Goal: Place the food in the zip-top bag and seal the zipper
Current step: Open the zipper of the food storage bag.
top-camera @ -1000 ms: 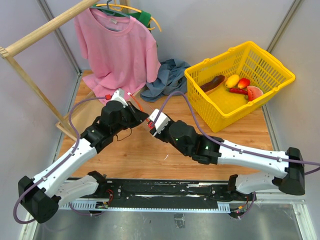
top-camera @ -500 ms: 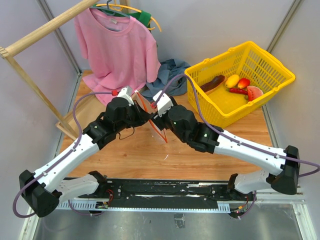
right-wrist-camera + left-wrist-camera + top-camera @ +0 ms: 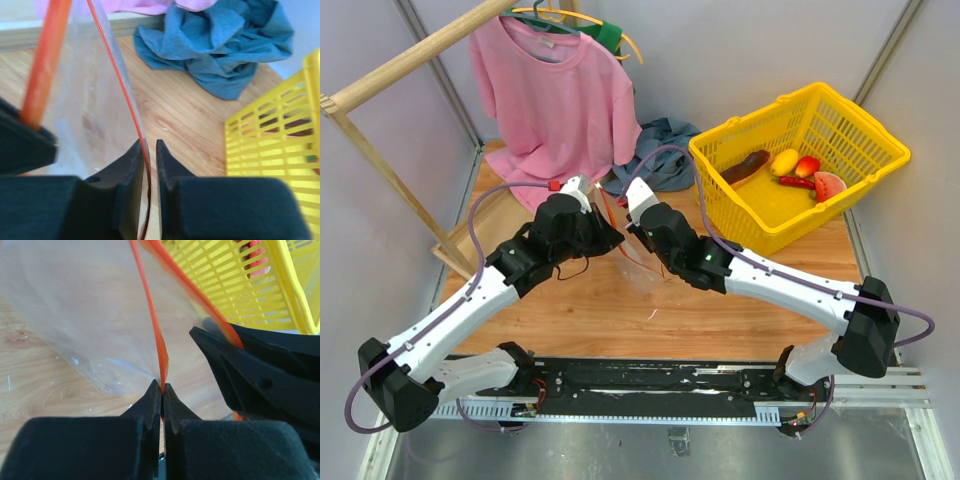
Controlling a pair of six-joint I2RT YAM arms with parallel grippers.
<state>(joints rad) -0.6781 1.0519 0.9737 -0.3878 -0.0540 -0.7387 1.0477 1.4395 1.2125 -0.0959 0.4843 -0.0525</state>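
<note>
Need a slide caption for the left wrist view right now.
Left claw pinches the orange-red zipper strip of the clear zip-top bag over the wooden table, yellow basket behind.

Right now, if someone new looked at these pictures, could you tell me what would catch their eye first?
The two arms meet over the table: the left gripper is pinched shut on the orange-red zipper of the clear zip-top bag, and the right gripper brackets its other lip. Then the yellow basket at far right, holding the toy food, and the pink shirt hanging far left.
</note>
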